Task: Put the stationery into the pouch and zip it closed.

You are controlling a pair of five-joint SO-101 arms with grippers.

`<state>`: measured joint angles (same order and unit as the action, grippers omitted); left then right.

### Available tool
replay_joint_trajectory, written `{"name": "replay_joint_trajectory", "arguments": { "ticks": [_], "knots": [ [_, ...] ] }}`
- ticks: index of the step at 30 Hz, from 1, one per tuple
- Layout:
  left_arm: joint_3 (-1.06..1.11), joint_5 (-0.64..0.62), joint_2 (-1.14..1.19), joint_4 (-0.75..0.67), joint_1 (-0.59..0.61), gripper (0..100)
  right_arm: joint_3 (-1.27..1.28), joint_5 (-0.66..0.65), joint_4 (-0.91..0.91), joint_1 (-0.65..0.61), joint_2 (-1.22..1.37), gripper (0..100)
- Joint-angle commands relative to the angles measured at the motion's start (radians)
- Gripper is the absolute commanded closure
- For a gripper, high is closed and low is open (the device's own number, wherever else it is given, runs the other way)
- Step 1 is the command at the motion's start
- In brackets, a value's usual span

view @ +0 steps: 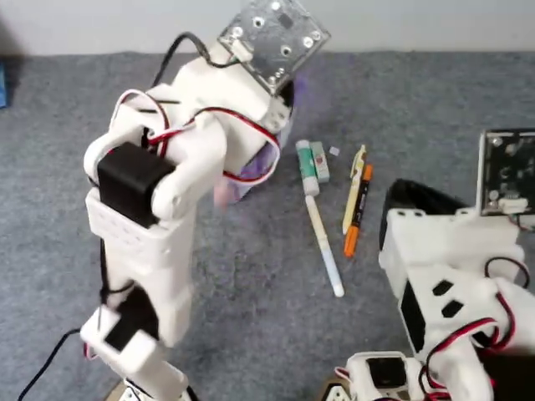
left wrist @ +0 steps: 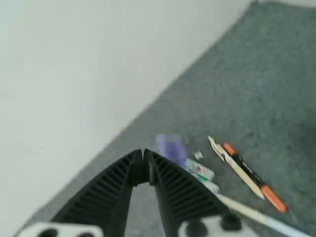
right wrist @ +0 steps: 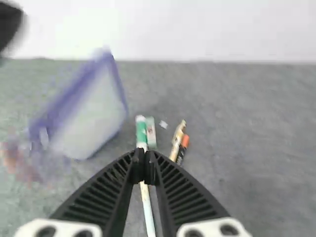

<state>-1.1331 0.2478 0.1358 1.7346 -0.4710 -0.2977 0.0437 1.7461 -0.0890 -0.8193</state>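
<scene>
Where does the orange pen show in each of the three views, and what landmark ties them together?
High view: the orange pen lies right of centre, beside the cream pencil.
Left wrist view: the orange pen lies beyond the left tool, alongside that pencil.
Right wrist view: its orange end peeks just past the right tool.
Shared landmark: the green and white tube, in all three.
</scene>
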Motion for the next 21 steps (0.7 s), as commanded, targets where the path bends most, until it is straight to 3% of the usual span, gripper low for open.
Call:
{"name": "replay_joint_trajectory", "arguments": {
  "ticks": [1, 9, 21],
  "knots": [
    [0.171, -0.006, -0.115, 0.020, -0.005, 99, -0.064, 0.012, 0.036, -0.045, 0.058, 97.3],
    [0.343, 0.025, -0.209, -0.003, 0.020, 99, -0.011, 0.012, 0.044, -0.154, 0.067, 79.7],
    [0.380, 0.020, -0.244, 0.020, 0.269, 99, 0.506, -0.095, 0.044, -0.208, -0.054, 88.8]
  ]
}}
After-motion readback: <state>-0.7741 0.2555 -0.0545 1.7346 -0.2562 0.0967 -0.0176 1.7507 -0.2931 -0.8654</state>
